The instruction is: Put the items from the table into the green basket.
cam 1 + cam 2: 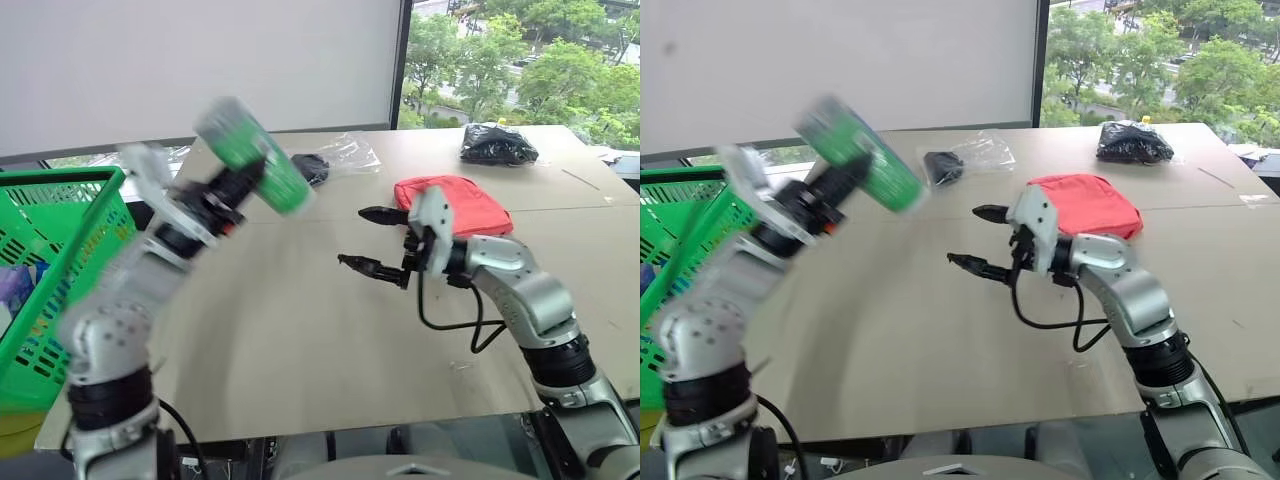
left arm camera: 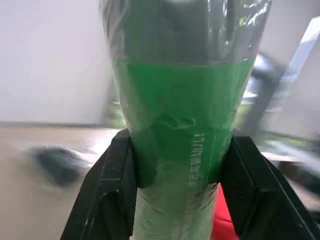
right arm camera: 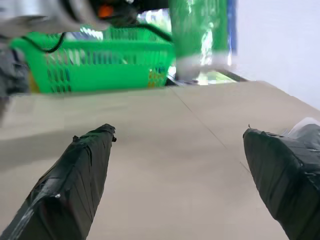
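Left gripper [image 1: 243, 186] clamps green-and-white bottle [image 1: 255, 156] mid-body, raised beside green basket [image 1: 62, 250]; bottle's long axis tilted, crosswise to fingers. Right gripper [image 1: 368, 240] spread wide, empty.

Baskets: one, green [image 1: 60, 215]
Bottles: one, green-and-white [image 1: 255, 155]
Red pouches: one [image 1: 455, 200]
Clear bags: one, holding a black object [image 1: 330, 160]
Black crinkly bags: one [image 1: 497, 145]
Grippers: two, left [image 1: 235, 185] and right [image 1: 368, 240]
Tables: one [image 1: 300, 340]

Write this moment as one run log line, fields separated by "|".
left gripper: shut on green bottle, lifted beside green basket | right gripper: open, empty | red pouch on table
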